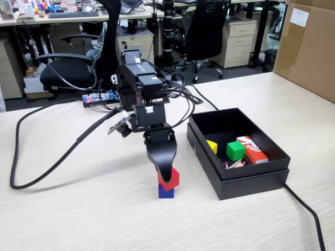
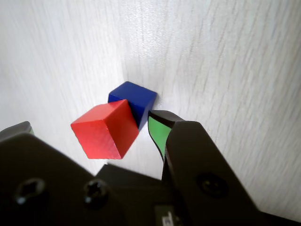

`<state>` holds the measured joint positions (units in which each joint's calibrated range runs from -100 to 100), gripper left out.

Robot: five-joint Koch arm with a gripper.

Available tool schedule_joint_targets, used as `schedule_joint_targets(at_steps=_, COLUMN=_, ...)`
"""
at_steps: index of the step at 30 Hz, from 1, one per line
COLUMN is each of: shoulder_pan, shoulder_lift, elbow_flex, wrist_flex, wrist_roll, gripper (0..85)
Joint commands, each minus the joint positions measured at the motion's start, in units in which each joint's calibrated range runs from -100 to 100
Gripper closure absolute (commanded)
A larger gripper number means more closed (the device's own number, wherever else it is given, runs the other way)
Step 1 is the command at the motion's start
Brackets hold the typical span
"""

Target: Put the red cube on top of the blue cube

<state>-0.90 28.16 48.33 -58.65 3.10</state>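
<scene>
Both views show red cube [image 2: 107, 130] skewed over blue cube [image 2: 136, 100].

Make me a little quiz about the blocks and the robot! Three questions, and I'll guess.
1. True or false: the red cube lies flat on the table beside the blue cube.
2. What colour is the cube inside the black box? A) green B) purple C) white
3. Fill in the blank: in the wrist view, the pad on the end effector finger is ____.

Key:
1. False. The red cube sits tilted on top of the blue cube.
2. A. It is the green cube.
3. Green.
</scene>
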Motion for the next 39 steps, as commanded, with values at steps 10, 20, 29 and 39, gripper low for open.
schedule_joint_targets(at_steps=10, shoulder_pan=1.1, shoulder_lift=-32.5, elbow_flex=-13.3, wrist_flex=1.8, wrist_roll=-1.2, gripper=36.6)
schedule_joint_targets(at_steps=20, shoulder_pan=1.5, shoulder_lift=-62.2, elbow_flex=-41.9, wrist_flex=3.5, wrist_roll=-3.3, gripper=35.8)
schedule_joint_targets(at_steps=29, shoulder_pan=2.2, shoulder_lift=-91.2, elbow_flex=-73.6, wrist_flex=10.9, wrist_roll=-3.3, gripper=36.6)
schedule_joint_targets(at_steps=39, shoulder_pan=2.1, shoulder_lift=-114.5, elbow_flex=-102.7, wrist_flex=27.3, wrist_roll=-2.6, gripper=36.8)
